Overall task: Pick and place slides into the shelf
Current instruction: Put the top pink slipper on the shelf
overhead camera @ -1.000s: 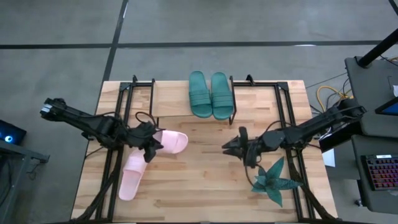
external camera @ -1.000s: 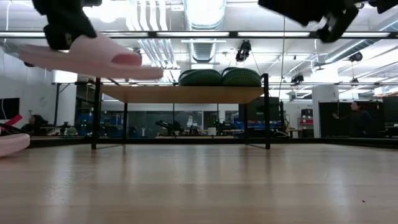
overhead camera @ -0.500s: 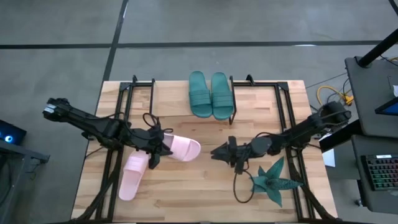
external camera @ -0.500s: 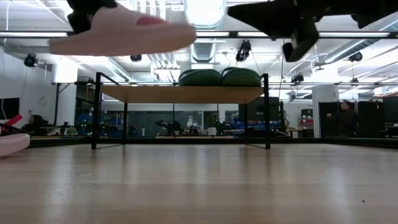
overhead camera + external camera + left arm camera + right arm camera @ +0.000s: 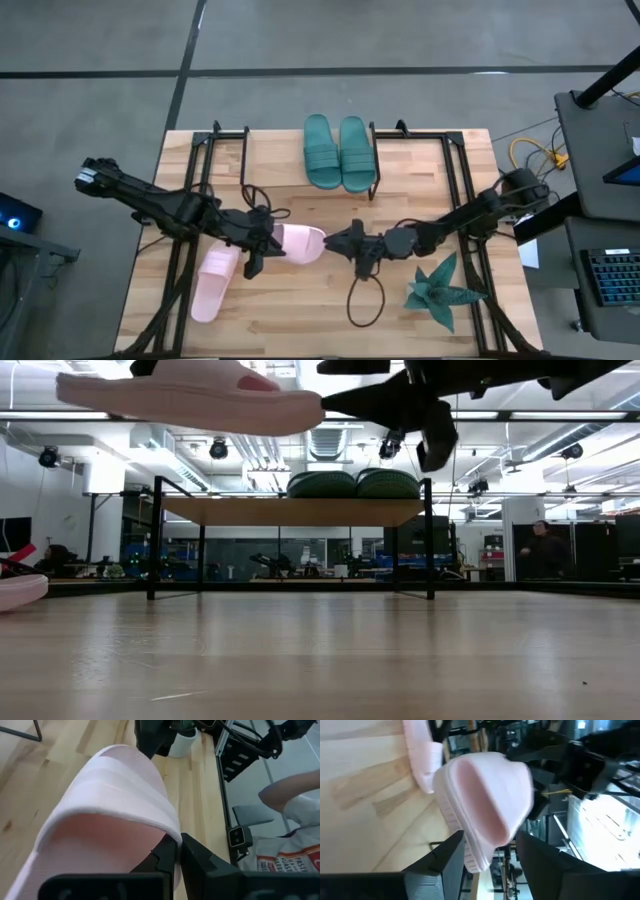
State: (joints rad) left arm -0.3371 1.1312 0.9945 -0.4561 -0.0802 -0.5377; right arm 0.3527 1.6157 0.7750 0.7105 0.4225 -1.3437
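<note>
My left gripper (image 5: 262,248) is shut on a pale pink slide (image 5: 298,243) and carries it high over the middle of the table (image 5: 300,320). My right gripper (image 5: 335,240) is open just past the slide's toe end (image 5: 485,805); its fingers (image 5: 447,862) stand on either side of that end. The other pink slide (image 5: 212,283) lies sole-down near the table's left side. The dark teal pair (image 5: 337,150) sits side by side on the shelf (image 5: 290,511) at the far edge. My left gripper pinches the pink slide at the side of its strap (image 5: 170,832), where the strap meets the sole. One finger (image 5: 162,855) sits under the strap and the other outside. The slide is lifted clear and about level (image 5: 190,395). Whether my right gripper touches the slide, I cannot tell.
A spiky teal plant (image 5: 440,290) stands near the table's right near corner, close under the right arm. A loose cable loop (image 5: 362,300) hangs below the right gripper. Black frame rails (image 5: 185,270) run along both table sides. Bare tabletop lies in front of the shelf.
My left gripper carried the pink slide up and toward the table's right, staying shut on it. My right gripper travelled toward the table's left until its fingers reached the slide's toe end.
</note>
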